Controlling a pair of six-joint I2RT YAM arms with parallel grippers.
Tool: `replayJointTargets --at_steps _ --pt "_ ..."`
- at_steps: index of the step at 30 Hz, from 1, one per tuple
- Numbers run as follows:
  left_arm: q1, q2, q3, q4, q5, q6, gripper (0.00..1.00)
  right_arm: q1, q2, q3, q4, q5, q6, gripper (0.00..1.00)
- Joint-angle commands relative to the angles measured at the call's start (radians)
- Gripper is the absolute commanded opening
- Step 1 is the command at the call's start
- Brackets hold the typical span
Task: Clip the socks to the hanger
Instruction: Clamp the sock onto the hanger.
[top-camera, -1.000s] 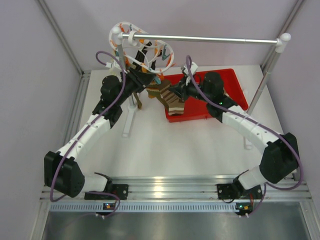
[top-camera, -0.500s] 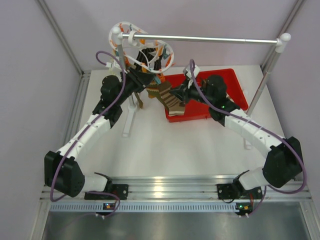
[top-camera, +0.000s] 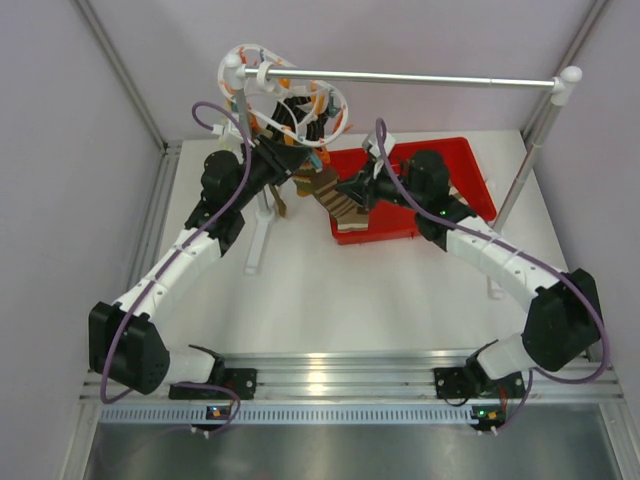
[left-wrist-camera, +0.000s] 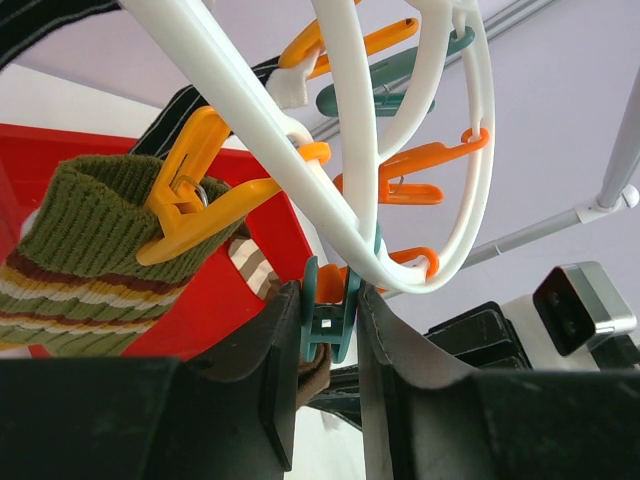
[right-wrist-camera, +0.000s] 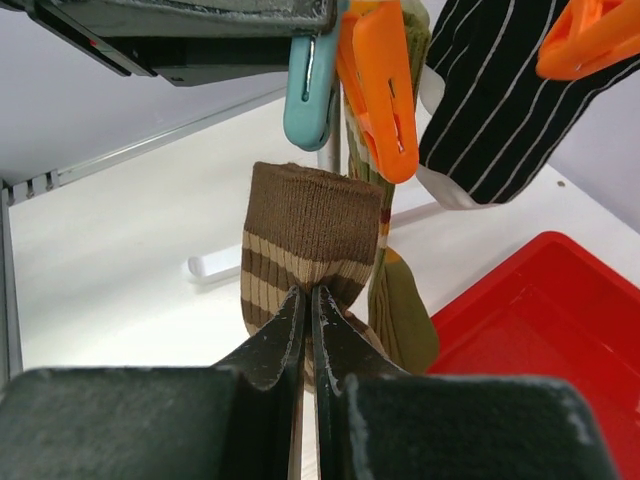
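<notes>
A teal clip (left-wrist-camera: 330, 325) on the hanger (left-wrist-camera: 352, 180) is squeezed between the left gripper's (left-wrist-camera: 328, 303) fingers. A brown sock (right-wrist-camera: 310, 225) is pinched by the right gripper (right-wrist-camera: 308, 310), with an orange clip (right-wrist-camera: 380, 90) crowded just above.

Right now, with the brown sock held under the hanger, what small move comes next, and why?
Probably lift the right jaws slightly, feeding the cuff of the brown sock into the teal clip. The cuff sits just below that clip, which the left jaws are pinching.
</notes>
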Motion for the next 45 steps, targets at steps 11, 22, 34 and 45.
replayJointTargets --at_steps 11,22,34,45 --pt "0.007 0.013 -0.027 -0.019 0.015 0.003 0.0 0.002 0.027 0.09 0.055 -0.041 0.054 0.0" --pt "0.007 0.013 -0.027 -0.017 0.023 0.006 0.0 -0.002 0.021 0.084 0.052 -0.05 0.054 0.0" --pt "0.005 0.016 -0.024 -0.023 0.032 0.006 0.0 -0.003 0.051 0.128 0.061 -0.042 0.077 0.0" --pt "0.005 0.021 -0.018 -0.028 0.035 0.001 0.0 -0.005 0.091 0.187 0.036 -0.016 0.057 0.0"
